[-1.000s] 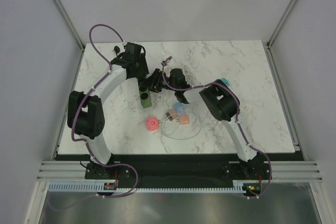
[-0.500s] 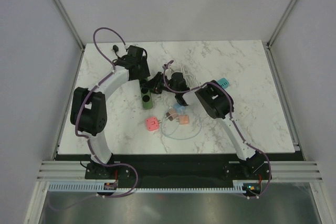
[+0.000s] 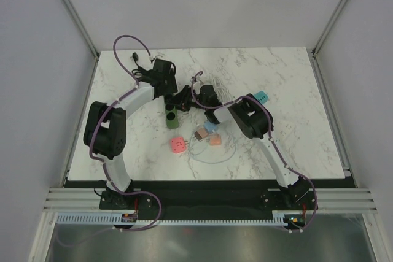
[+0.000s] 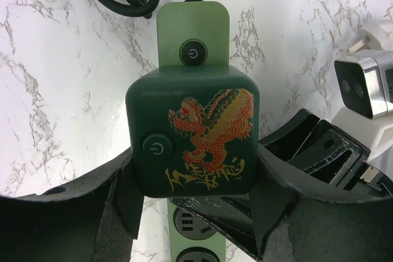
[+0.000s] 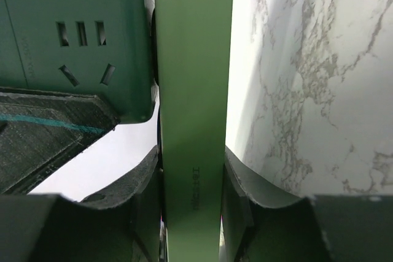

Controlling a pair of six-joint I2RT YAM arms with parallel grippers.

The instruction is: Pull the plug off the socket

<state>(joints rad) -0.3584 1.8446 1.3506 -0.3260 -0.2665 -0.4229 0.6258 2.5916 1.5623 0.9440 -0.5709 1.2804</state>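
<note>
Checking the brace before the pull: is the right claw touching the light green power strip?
Touching. Right wrist view: the right claw has both fingers pressed flat against the sides of the power strip, no gap.

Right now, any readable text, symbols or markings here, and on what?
No legible words or numbers.
Power symbol: strip button on the light green power strip.
Power symbol: plug button on the dark green cube plug.
Gold characters under the dragon: too stylised to read.
Embossed print on the power strip's side, right wrist view: too faint to read.
</note>
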